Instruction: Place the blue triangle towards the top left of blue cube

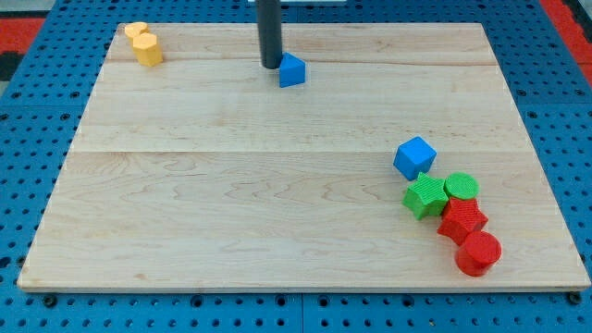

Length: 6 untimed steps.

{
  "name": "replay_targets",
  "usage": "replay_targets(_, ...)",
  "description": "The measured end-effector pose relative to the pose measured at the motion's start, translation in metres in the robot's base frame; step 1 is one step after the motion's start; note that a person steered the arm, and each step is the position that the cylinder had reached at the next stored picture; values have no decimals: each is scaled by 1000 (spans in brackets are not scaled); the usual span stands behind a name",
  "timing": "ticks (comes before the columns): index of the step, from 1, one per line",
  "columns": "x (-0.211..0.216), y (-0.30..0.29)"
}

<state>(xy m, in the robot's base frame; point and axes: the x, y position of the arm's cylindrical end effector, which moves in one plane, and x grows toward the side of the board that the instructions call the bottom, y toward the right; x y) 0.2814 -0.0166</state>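
The blue triangle (291,70) is seen near the top edge of the wooden worktop (231,185), with my tip (269,66) set just beside it on the view's left; contact cannot be told. The tool is a plain rod (no jaws to part or close). The blue cube (414,157) sits well apart at lower right, beside a cluster of green (425,196) and red blocks (462,220). Yellow blocks (143,43) are placed at top left.

The tip (269,66) sits just left of the blue triangle (292,70), with the blue cube (414,157) well down-right of it.
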Motion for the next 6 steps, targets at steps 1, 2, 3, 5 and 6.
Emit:
replay_targets(1, 45, 40)
replay_targets(2, 84, 78)
replay_targets(3, 74, 63)
replay_targets(5, 162, 118)
replay_targets(6, 153, 82)
